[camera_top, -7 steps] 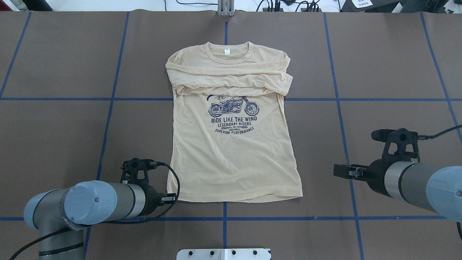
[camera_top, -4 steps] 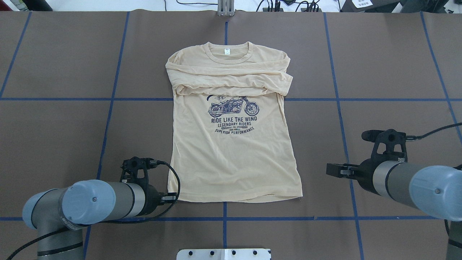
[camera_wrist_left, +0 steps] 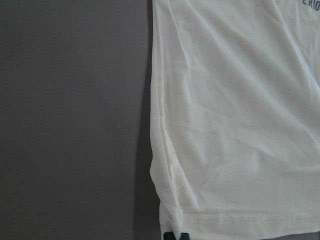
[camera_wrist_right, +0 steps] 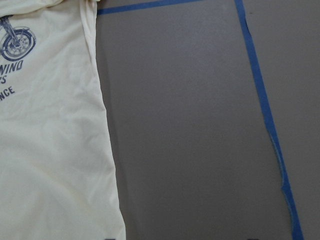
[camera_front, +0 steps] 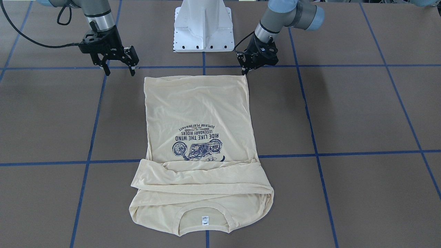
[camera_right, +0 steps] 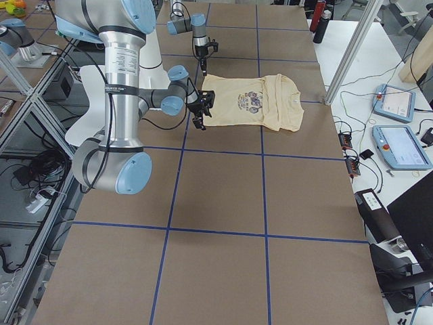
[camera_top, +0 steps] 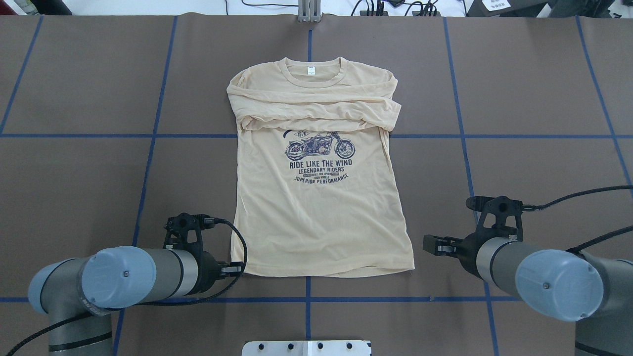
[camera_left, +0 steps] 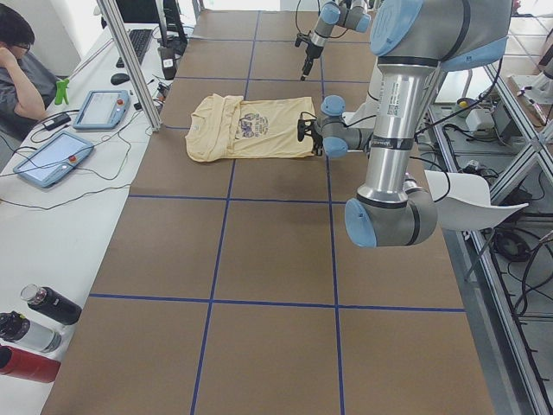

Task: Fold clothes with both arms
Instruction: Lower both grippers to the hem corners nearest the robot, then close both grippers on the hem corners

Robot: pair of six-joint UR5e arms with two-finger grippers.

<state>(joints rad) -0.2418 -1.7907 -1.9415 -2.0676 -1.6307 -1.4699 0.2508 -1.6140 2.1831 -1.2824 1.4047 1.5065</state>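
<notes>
The left black two-finger gripper (camera_front: 245, 71) is seen with its fingers drawn together on the hem corner on its side of the pale yellow thin long-sleeved shirt (camera_top: 316, 217), which appears to be pinched; the right black two-finger gripper (camera_front: 119, 71) is held with fingers spread, just beside the opposite hem corner and not touching it; the shirt is laid flat, front up, mid-way across the brown paper-covered table (camera_top: 534, 89), sleeves crossed over the chest, collar away from the robot.

A hem-to-collar fold is judged to be in preparation; the right corner must be clamped next, then both corners lifted evenly and carried toward the collar.

On the dark navy motorcycle print (camera_top: 320, 157) can be read "1976", "RIDE LIKE THE WIND", "LEGENDARY RIDERS" and "SUPERIOR PERFORMANCE"; two small lines between are illegible; the small white neck label (camera_top: 311, 70) cannot be read.
</notes>
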